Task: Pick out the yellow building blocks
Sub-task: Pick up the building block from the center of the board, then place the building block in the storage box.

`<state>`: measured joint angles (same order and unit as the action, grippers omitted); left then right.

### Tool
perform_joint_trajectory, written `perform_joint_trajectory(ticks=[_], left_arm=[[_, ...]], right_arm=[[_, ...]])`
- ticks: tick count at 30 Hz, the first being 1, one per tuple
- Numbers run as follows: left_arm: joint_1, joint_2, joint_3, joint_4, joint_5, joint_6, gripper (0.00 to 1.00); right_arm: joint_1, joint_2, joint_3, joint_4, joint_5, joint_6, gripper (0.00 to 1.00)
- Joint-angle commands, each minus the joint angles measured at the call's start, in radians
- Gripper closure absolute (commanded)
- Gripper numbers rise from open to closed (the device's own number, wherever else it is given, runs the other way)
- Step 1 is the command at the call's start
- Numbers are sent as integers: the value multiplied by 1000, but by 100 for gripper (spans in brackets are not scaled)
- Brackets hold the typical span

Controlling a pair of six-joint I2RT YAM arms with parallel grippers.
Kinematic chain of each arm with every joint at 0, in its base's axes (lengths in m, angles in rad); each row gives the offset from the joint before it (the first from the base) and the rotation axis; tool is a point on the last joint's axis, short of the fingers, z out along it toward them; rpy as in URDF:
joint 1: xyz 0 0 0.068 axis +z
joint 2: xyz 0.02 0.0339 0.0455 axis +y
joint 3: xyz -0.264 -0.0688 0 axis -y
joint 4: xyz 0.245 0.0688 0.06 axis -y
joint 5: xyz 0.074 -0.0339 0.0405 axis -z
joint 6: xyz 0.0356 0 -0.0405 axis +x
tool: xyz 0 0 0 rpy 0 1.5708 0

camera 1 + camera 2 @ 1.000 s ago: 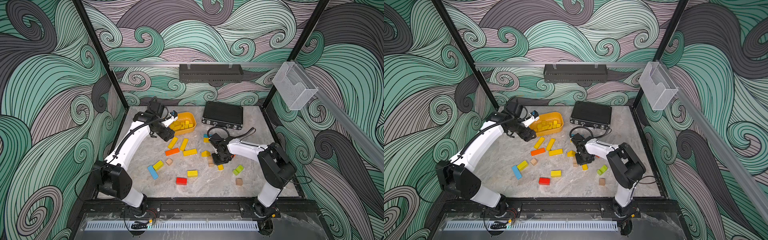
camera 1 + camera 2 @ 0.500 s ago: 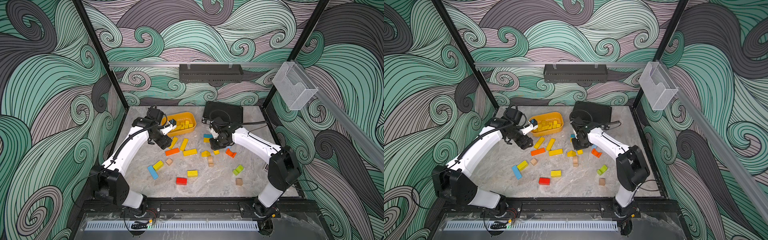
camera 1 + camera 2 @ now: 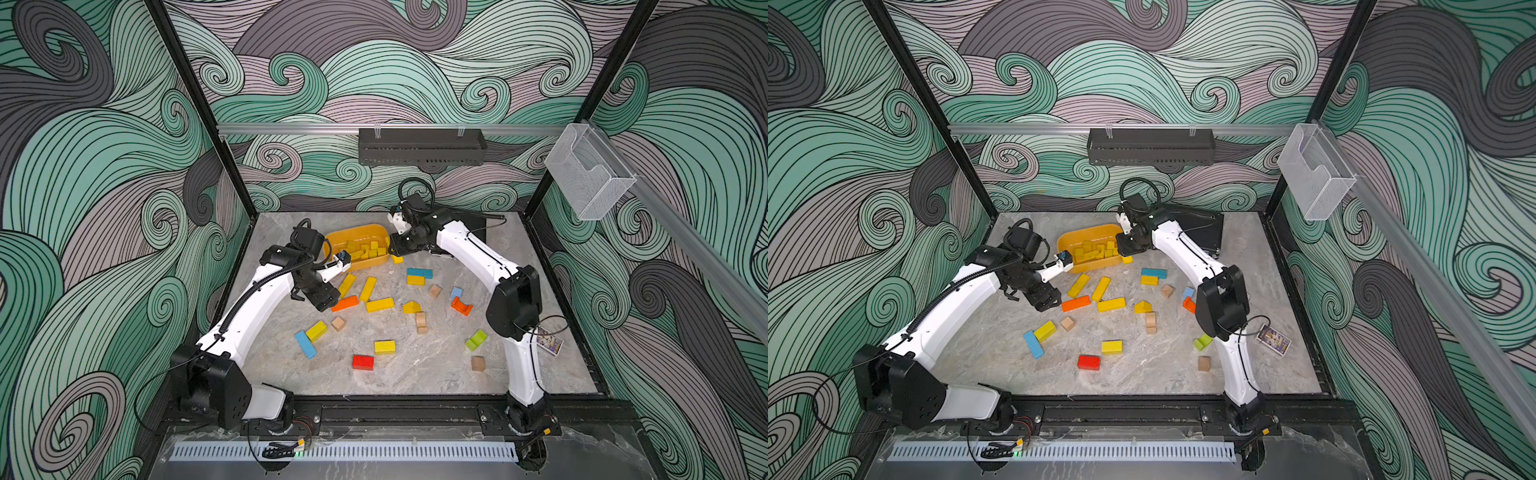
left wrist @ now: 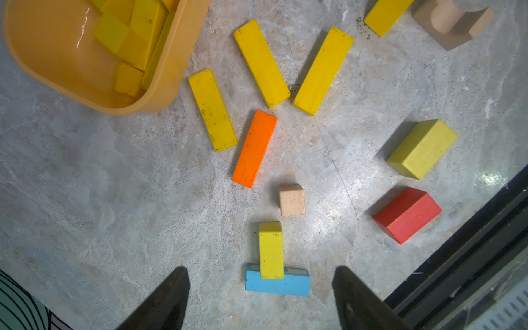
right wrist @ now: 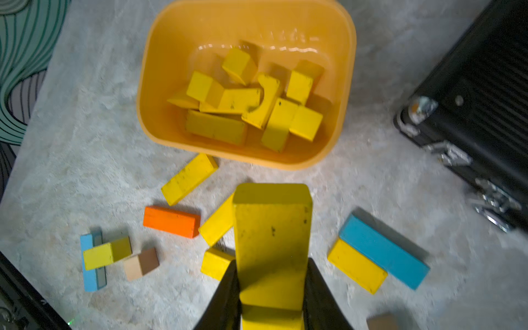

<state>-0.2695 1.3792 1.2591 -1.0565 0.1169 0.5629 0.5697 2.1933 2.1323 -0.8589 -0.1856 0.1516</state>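
Both arms have moved since a moment ago: the right hand (image 5: 271, 261) has left the loose blocks and come up to the tub (image 5: 347, 85), and the left hand (image 4: 260, 270) has moved a little toward the front and down, beside the tub; the right hand is squeezed tight on a long yellow block (image 5: 271, 228), which sticks far out past the hand and points at the tub's rim but is not over the tub yet; the left hand is spread wide and holds nothing; many yellow blocks (image 5: 243, 103) are piled inside the tub, and more yellow bars (image 4: 261, 63) lie on the desk (image 4: 85, 200) just beside it; if the right hand lets go too soon, the block will likely drop outside the tub; if it comes in low, the block may bump the rim and push the tub; the left hand could grab the orange bar (image 4: 254, 148) by mistake, since it lies right next to a yellow bar near the tub.
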Motion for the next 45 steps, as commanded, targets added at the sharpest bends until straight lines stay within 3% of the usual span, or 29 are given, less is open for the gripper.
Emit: perform_joint_trajectory(ticks=[1,8,11,19,26,45], left_arm=[[4,-5,1,-34,22,40,20],[2,37,16,-44,45,51,22],[1,80,24,-46,46,46,22],[-8,94,19,-40,82,66,22],[-16,110,31,-50,133,89,22],[-67,154,61,-61,108,112,23]], right_arm=[[-10,91,162,-11,-50,-32,83],[-19,342,481,14,-80,-32,83],[-22,411,530,54,-83,-35,83],[-22,480,524,122,-60,-44,82],[-13,479,465,121,-58,-72,72],[-4,410,449,120,-23,-87,56]])
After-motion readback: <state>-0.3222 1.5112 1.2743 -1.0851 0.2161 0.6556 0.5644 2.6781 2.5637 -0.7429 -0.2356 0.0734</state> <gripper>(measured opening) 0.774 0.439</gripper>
